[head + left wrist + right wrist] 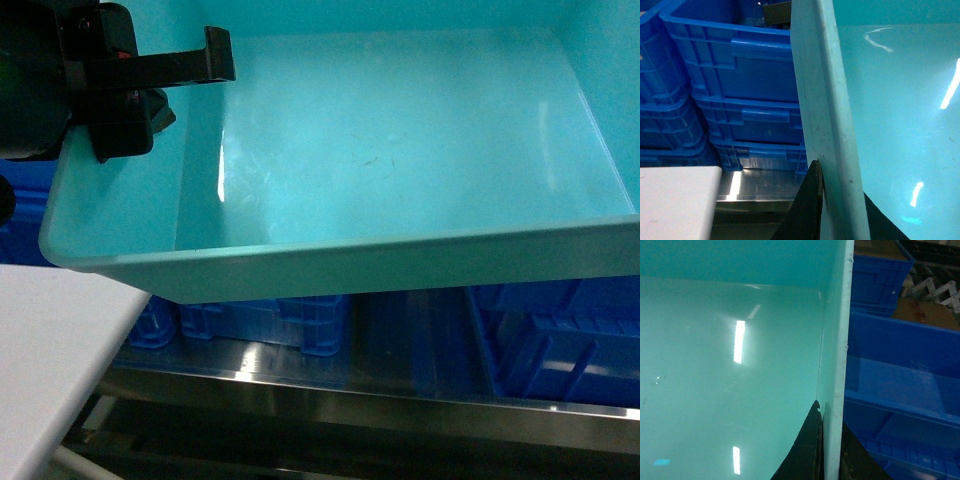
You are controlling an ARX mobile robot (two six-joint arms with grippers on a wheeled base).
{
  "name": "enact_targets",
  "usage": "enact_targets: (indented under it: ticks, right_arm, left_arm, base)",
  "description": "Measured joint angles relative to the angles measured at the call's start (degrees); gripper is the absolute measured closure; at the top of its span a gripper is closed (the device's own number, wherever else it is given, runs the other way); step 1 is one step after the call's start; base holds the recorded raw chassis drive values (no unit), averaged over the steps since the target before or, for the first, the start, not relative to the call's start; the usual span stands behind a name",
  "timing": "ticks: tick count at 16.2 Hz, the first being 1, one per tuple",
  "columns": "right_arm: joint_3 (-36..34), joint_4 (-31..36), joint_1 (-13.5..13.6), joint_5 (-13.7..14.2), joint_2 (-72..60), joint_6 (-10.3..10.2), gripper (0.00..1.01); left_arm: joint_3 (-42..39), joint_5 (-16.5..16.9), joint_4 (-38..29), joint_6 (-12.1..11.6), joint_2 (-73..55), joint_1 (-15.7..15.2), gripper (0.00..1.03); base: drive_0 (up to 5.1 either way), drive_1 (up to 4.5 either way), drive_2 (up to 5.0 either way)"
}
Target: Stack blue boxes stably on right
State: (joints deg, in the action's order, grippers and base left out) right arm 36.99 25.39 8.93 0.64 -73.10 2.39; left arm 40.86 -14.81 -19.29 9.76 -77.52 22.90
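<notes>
Turquoise tub (400,170) held aloft, tilted, above royal-blue crates (560,340). Left gripper (822,210) and right gripper (831,450) each pinch an opposite side wall, jaws nearly closed across it. Risk: glossy walls slipping between jaws; uneven lowering, crooked stack.

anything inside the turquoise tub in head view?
No. The turquoise tub shows only a bare glossy floor with faint scuff marks.

Glossy smooth plastic tub (400,150); ribbed plastic crates (740,75); shiny metal shelf (400,400)
</notes>
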Motion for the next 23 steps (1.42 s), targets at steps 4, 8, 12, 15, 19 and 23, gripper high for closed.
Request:
enact_targets:
  ticks: [4,8,12,15,19,23]
  right_arm:
    - [0.0,0.0,-0.3,-0.2,0.0,0.0,0.99]
    - [0.0,0.0,-0.2,-0.3,0.1,0.0,0.99]
    - [0.0,0.0,-0.2,-0.2,0.1,0.0,0.99]
    - [0.0,0.0,-0.2,-0.2,0.1,0.0,0.99]
    - [0.0,0.0,-0.3,-0.3,0.1,0.0,0.99]
    - [0.0,0.0,-0.3,-0.2,0.1,0.0,0.99]
  left_arm:
    - [0.0,0.0,0.0,0.0,0.0,0.1,0.98]
    - [0.0,0.0,0.0,0.0,0.1,-0.1,0.98]
    - [0.0,0.0,-0.1,-0.1,0.1,-0.1,0.98]
    - [-0.1,0.0,0.0,0.0,0.1,-0.1,0.98]
    - [-0.1,0.1,0.0,0.0,0.1,0.0,0.98]
    - [-0.1,0.0,-0.1,0.0,0.1,0.0,0.98]
  base:
    - [0.3,-1.38,-1.4]
    - [4.5,-2.24,-2.2]
    - [4.4,-2.26,-2.3]
    - [4.3,-2.24,-2.2]
    - [4.4,-2.08,-2.1]
    - [4.4,-2.16,-2.2]
